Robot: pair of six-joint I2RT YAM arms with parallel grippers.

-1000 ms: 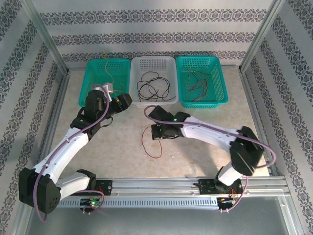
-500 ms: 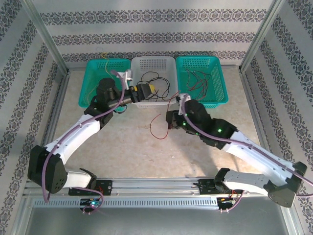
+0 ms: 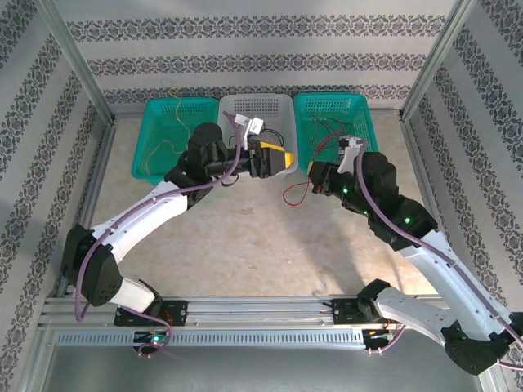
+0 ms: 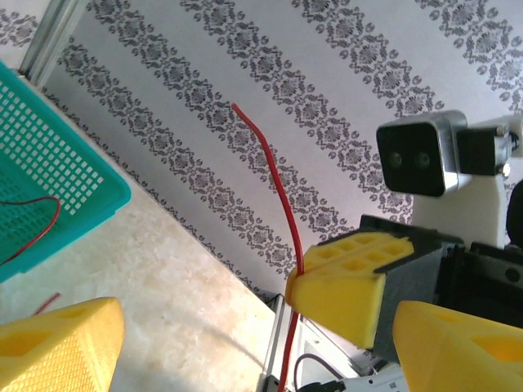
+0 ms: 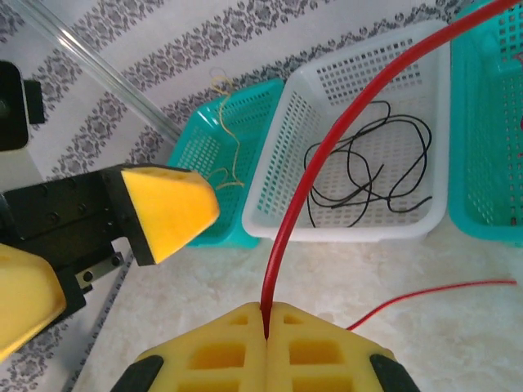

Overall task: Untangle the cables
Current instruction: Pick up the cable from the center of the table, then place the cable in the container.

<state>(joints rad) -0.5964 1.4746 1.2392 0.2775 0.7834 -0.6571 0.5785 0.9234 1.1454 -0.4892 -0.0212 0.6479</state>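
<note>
1. One red cable [image 5: 327, 140] was pinched in the right gripper [image 5: 265, 317], its fingers [image 5: 221, 347] fully closed on it.
2. From that gripper the cable arced upward, and another stretch trailed over the tabletop [image 5: 204, 278] below it.
3. Just left of it, the left gripper [image 3: 274, 158] stood wide, holding nothing. From the left wrist, the cable showed between its spread fingers [image 4: 57, 343], touching neither.
4. Beyond the right gripper, black cables [image 5: 357, 153] lay in the white basket [image 5: 327, 224] and a yellow cable [image 5: 222, 114] in the teal basket [image 5: 196, 155] left of it.
</note>
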